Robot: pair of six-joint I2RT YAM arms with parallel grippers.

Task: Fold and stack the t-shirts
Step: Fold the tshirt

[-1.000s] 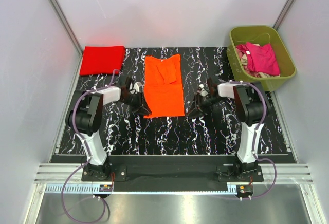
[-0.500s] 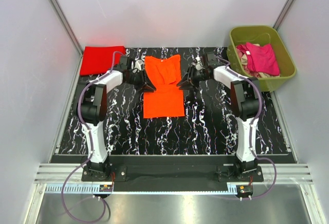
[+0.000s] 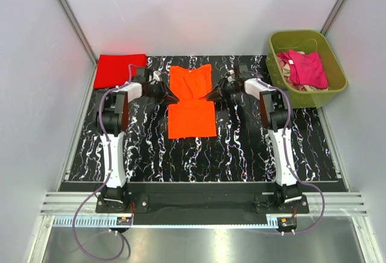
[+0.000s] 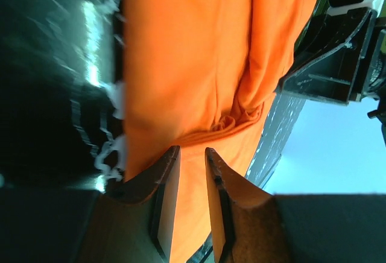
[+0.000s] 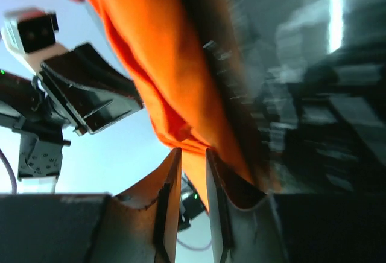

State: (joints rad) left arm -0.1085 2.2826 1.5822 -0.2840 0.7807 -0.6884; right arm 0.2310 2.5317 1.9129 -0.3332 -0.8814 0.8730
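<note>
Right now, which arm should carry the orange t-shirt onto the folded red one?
Left. The left tool is at the orange cloth t-shirt's edge nearest the folded red cloth t-shirt; the right tool is at the opposite edge, farther away.

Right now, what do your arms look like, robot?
The left arm and right arm are slim, with white shells and black joints. A purplish cable loops along each. The left end effector and right end effector are dark, with two wedge-shaped fingers.

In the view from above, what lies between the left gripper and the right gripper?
The orange t-shirt lies between the left gripper and the right gripper, each near one side edge. The top external view shows it.
</note>
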